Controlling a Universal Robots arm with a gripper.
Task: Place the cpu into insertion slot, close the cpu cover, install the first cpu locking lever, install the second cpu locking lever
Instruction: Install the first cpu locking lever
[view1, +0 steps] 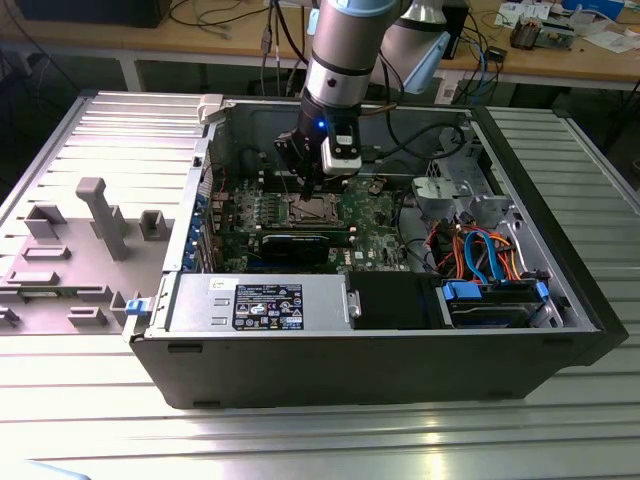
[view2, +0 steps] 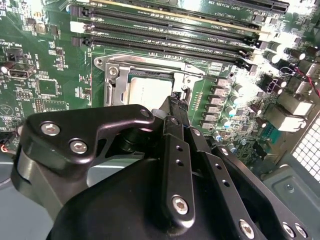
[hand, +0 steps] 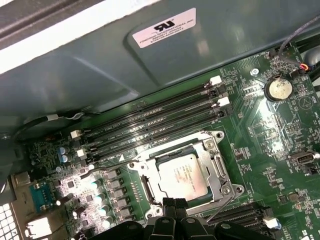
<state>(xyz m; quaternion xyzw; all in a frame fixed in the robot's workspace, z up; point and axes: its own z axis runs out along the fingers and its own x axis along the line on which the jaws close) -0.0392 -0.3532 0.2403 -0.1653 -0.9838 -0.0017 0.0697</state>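
Grey ribbed worktop carries an open computer case. Inside it, the hand hangs with its fingers pinched narrow. Just beneath its tips sits the socket, with the steel cover down around the chip.

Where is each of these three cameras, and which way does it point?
Exterior view: off the arm, above the open computer case, looking down inside; shows the arm and gripper.
First wrist view: on the arm, facing the cpu; gripper's tip shows.
Second wrist view: on the arm, looking past the gripper at the board.
Both wrist views share the cpu and memory slots.
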